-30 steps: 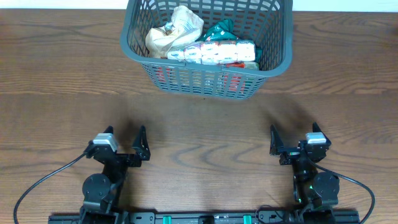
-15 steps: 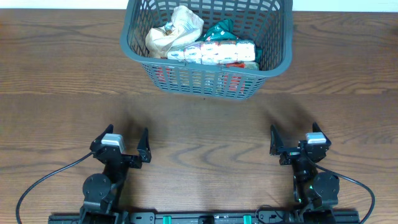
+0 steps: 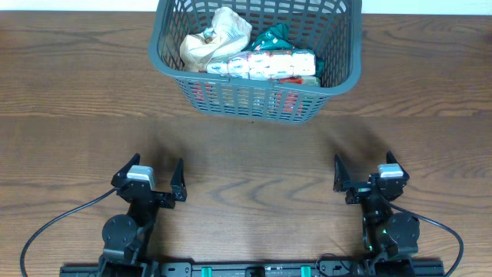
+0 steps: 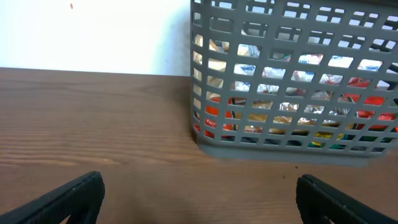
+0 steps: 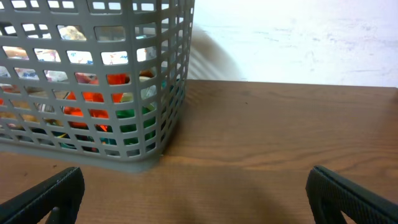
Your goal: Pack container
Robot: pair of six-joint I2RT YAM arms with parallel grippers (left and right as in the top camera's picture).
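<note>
The container [image 3: 350, 73], a dark grey lattice basket, stands at the far middle of the wooden table. In it lie a crumpled beige bag [image 3: 215, 38], a white patterned packet [image 3: 273, 64] and a green packet [image 3: 270, 35]. My left gripper [image 3: 152, 171] rests near the front edge at the left, open and empty. Over the bare wood at the front right, my right gripper [image 3: 363, 165] is also open and empty. In the left wrist view the container [image 4: 292, 144] is ahead to the right of the left gripper [image 4: 199, 183]. In the right wrist view the container [image 5: 124, 163] is ahead to the left of the right gripper [image 5: 194, 177].
Bare brown table [image 3: 246, 154] lies between the basket and both grippers. A white wall [image 4: 93, 31] rises behind the table's far edge. Black cables [image 3: 54, 227] trail from the arm bases at the front.
The left gripper has shifted and turned slightly to the right. The right gripper and the basket have not moved.
</note>
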